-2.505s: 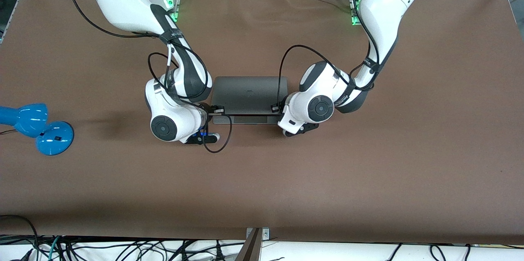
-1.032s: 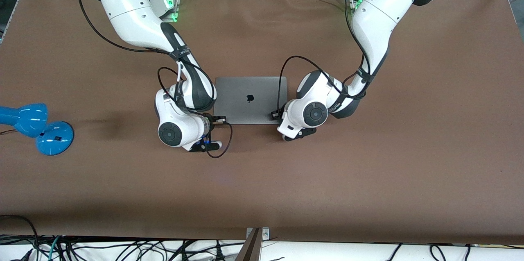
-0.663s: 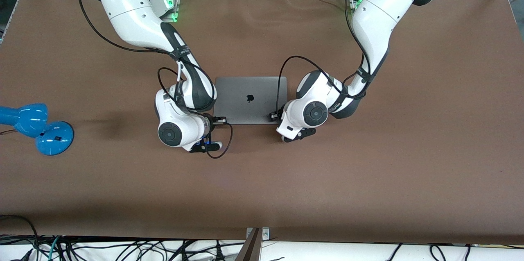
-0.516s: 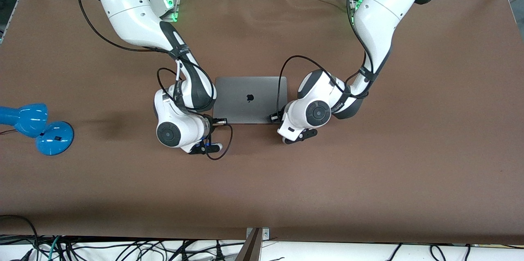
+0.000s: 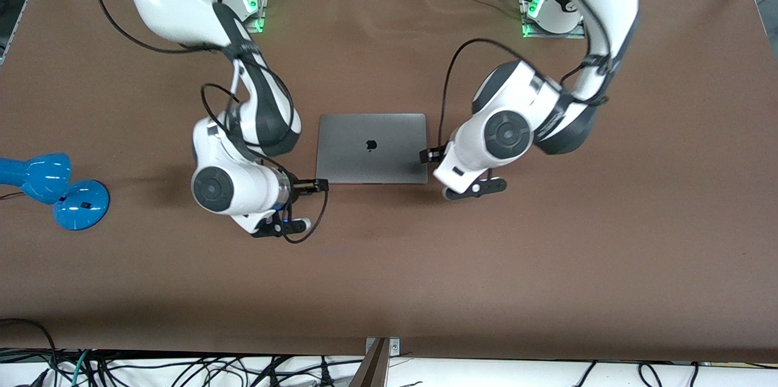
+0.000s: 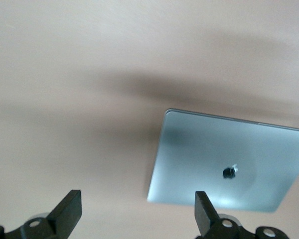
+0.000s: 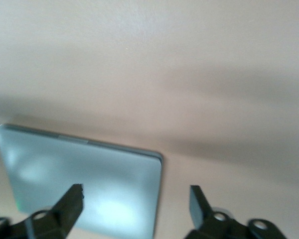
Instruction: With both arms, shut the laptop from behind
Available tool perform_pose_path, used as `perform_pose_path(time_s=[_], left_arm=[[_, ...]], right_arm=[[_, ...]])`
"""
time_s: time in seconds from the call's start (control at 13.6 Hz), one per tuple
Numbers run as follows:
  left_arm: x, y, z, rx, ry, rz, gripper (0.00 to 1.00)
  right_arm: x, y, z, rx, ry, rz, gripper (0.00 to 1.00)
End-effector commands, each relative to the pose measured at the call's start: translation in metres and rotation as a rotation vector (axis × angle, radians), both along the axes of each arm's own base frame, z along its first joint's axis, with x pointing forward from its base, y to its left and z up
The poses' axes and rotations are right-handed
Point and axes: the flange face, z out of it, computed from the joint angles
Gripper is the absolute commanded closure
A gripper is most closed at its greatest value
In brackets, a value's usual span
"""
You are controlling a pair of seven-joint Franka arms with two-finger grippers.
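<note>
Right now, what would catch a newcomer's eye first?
The closed laptop lying flat mid-table, logo up. The right gripper and the left gripper flank it, both open and empty, one toward each arm's end. A blue lamp sits at the table's edge toward the right arm's end.

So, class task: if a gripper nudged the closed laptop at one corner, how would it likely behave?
The laptop lies flat with its lid shut, so it probably slides or pivots as one stiff slab, not tipping. Its smooth metal lid may be slippery for fingers.
</note>
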Motion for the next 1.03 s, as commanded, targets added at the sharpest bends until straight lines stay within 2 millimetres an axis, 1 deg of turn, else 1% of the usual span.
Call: perform_pose_path(time_s=[0.0, 0.07, 0.15, 0.22, 0.29, 0.37, 0.44, 0.52, 0.59, 0.74, 0.88, 0.96], left_arm=[[-0.01, 0.06, 0.042, 0.019, -0.034, -0.058, 0.0], [-0.014, 0.078, 0.05, 0.013, -0.036, -0.112, 0.0], [-0.022, 0.092, 0.06, 0.025, -0.054, -0.138, 0.0], [-0.021, 0.121, 0.07, 0.031, -0.065, -0.119, 0.0], [-0.024, 0.141, 0.082, 0.028, -0.085, -0.142, 0.0], [-0.032, 0.151, 0.09, 0.034, -0.098, -0.17, 0.0], [-0.038, 0.167, 0.097, 0.066, -0.113, -0.179, 0.0], [-0.042, 0.184, 0.105, 0.08, -0.122, -0.179, 0.0], [-0.049, 0.194, 0.117, 0.087, -0.139, -0.197, 0.0], [-0.069, 0.199, 0.135, 0.116, -0.168, -0.212, 0.0], [-0.099, 0.198, 0.149, 0.143, -0.202, -0.225, 0.0], [-0.109, 0.202, 0.15, 0.149, -0.222, -0.222, 0.0]], right_arm=[[-0.017, -0.024, 0.083, -0.076, -0.051, 0.022, 0.0], [-0.024, -0.037, 0.11, -0.099, -0.069, 0.023, 0.0], [-0.033, -0.047, 0.131, -0.109, -0.079, 0.022, 0.0], [-0.041, -0.062, 0.149, -0.114, -0.076, 0.013, 0.0], [-0.044, -0.078, 0.163, -0.113, -0.074, -0.003, 0.0], [-0.049, -0.096, 0.177, -0.111, -0.065, -0.02, 0.0], [-0.056, -0.108, 0.19, -0.118, -0.069, -0.032, 0.0], [-0.06, -0.125, 0.204, -0.125, -0.086, -0.052, 0.0], [-0.065, -0.143, 0.217, -0.118, -0.098, -0.077, 0.0], [-0.071, -0.172, 0.241, -0.112, -0.126, -0.112, 0.0], [-0.073, -0.202, 0.249, -0.108, -0.129, -0.123, 0.0], [-0.078, -0.212, 0.254, -0.106, -0.139, -0.103, 0.0]])
